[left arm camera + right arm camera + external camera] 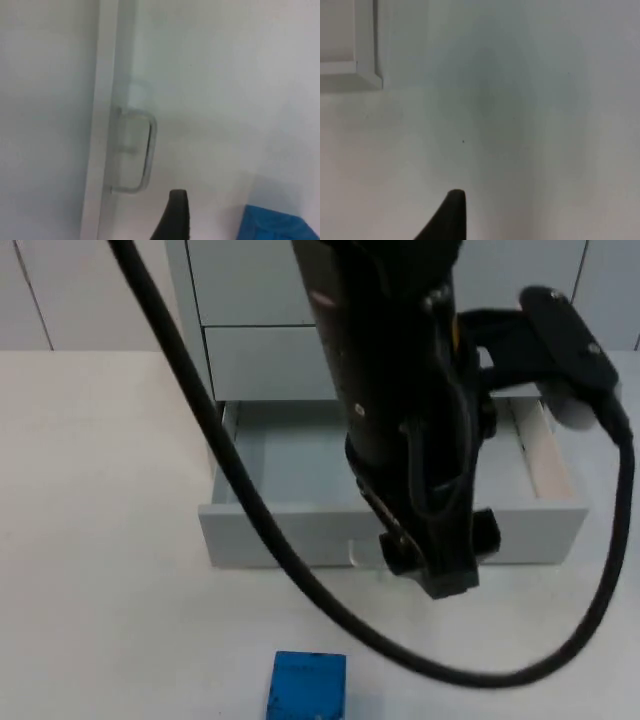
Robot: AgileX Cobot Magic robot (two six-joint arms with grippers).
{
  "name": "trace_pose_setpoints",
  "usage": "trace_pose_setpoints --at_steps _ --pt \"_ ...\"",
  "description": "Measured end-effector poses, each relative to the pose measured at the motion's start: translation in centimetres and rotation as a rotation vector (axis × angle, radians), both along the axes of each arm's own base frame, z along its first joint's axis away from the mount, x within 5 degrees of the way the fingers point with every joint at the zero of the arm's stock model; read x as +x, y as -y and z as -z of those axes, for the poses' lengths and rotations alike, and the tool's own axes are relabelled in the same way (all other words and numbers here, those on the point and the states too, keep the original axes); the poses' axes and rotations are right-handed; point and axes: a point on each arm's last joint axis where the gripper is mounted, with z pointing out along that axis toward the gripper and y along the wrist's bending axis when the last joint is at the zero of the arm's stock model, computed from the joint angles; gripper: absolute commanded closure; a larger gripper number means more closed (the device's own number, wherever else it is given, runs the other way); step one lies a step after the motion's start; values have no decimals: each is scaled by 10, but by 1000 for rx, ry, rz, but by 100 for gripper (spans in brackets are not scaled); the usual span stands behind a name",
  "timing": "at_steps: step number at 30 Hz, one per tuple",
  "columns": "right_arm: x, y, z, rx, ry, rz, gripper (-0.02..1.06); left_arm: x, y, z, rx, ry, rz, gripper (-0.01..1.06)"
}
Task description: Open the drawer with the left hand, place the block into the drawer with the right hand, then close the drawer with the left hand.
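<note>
The pale grey drawer (300, 530) stands pulled out of its cabinet (260, 300), its inside bare where I can see it. My left gripper (440, 570) hangs over the table just in front of the drawer's front panel. In the left wrist view the clear bar handle (135, 150) lies a short way off the gripper, untouched. The blue block (308, 685) lies flat on the table near the front edge, in front of the drawer, and its corner (275, 225) appears in the left wrist view. My right arm (565, 340) waits to the right of the drawer.
The white table (100, 540) stretches to the left of the drawer and in front of it. A corner of the drawer (370, 75) and bare table (495, 150) appear in the right wrist view. A closed drawer front (260, 360) sits above the open one.
</note>
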Motion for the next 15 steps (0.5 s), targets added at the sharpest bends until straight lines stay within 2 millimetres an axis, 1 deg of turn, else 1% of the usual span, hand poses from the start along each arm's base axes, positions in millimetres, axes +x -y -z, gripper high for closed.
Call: trace_pose_setpoints --at_steps 3,4,6,8,9,11,13,14,15 --pt "0 0 0 0 0 0 2 14 -17 -6 -56 -82 -115 29" --pt "0 0 0 0 0 0 2 14 -17 -6 -56 -82 -115 29" --pt "0 0 0 0 0 0 2 31 -39 -11 -121 -169 -247 29" --pt "0 0 0 2 0 0 2 42 -57 -16 -161 -233 -335 29" --pt "0 0 0 2 0 0 2 42 -57 -16 -161 -233 -335 29" --pt "0 0 0 7 0 1 2 50 -77 -21 -209 -268 -421 29" --pt "0 -1 0 18 -1 2 2 51 -95 -26 -244 -283 -490 29" --pt "0 -1 0 18 -1 2 2 51 -95 -26 -244 -283 -490 29" --pt "0 -1 0 21 -1 3 2 49 -106 -26 -253 -289 -531 29"
